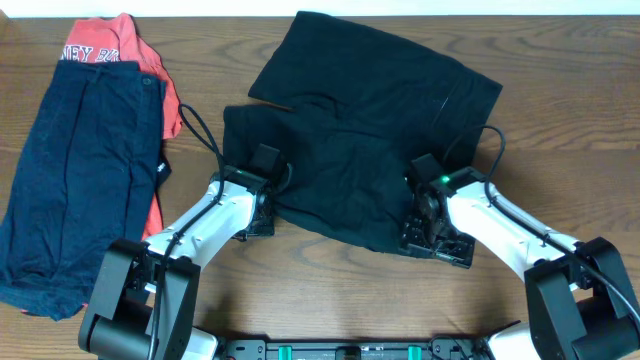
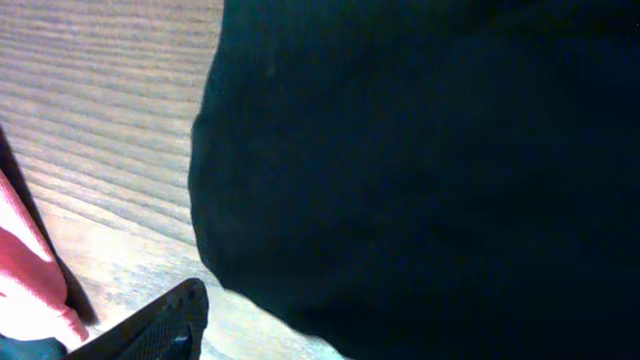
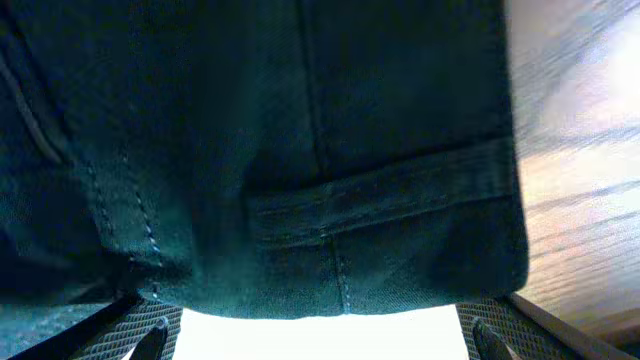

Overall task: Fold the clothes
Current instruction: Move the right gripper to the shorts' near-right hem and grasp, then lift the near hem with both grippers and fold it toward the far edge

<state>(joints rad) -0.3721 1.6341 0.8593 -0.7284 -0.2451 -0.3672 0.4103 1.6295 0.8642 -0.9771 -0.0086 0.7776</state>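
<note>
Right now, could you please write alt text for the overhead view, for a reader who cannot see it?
A crumpled black fabric garment lies in the middle of a brown wooden table, with the left tool and the right tool at its near edge. To the left lies a dark navy garment over a red printed shirt.

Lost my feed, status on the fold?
Right end effector open at black garment near hem. Left end effector at its near left edge, state unclear. Garment rumpled, partly overlapped. Navy-and-red pile apart at left.
</note>
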